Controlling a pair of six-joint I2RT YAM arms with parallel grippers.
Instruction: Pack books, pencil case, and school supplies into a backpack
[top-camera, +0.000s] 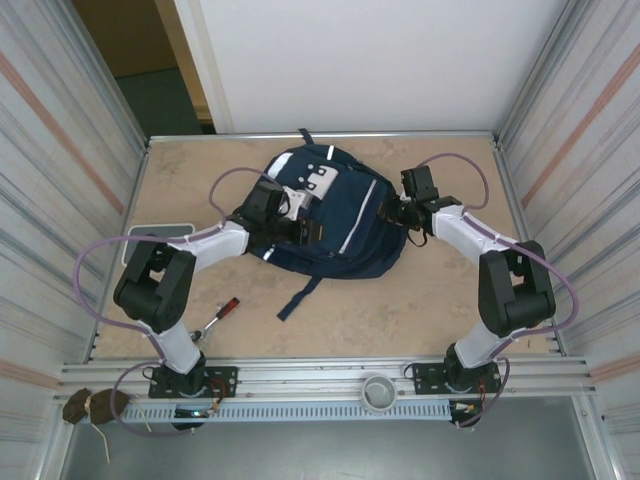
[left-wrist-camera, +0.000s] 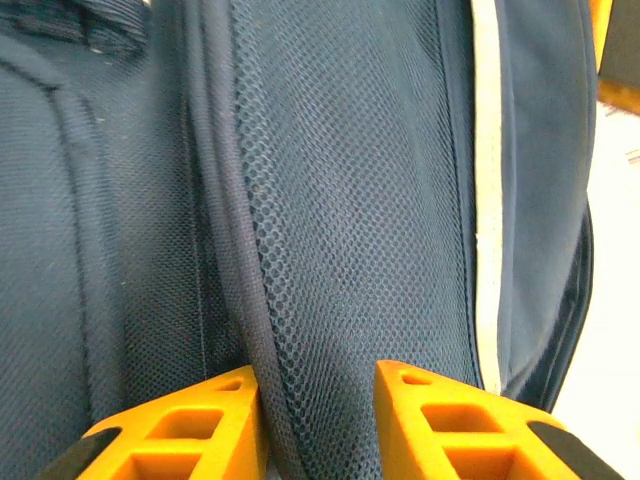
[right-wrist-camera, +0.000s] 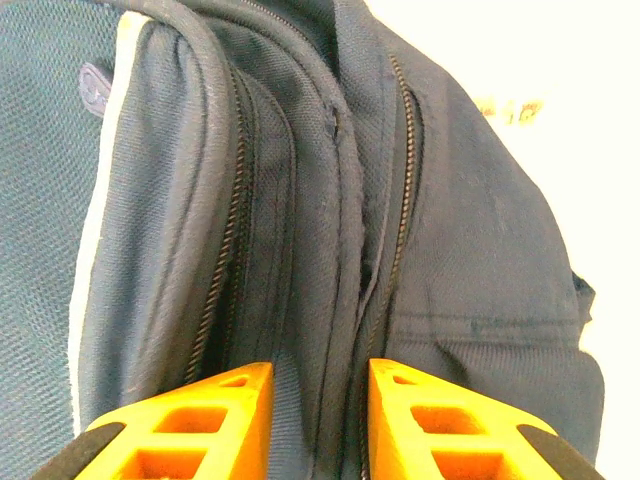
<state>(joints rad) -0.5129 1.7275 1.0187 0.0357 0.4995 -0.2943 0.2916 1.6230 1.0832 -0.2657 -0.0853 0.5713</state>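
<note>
backpack (top-camera: 340, 225) folds between both jaws, seemingly pinched

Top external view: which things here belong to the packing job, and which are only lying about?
For the job:
- large navy-blue fabric backpack with thin white stripes

Lying about:
- small red-handled metal tool, near left
- pale flat rectangular tray, far left
- grey round ring, near edge

The left hand (left-wrist-camera: 318, 388) pinches a backpack (left-wrist-camera: 350, 200) fold — white stripe (left-wrist-camera: 485, 150) beside.
</note>
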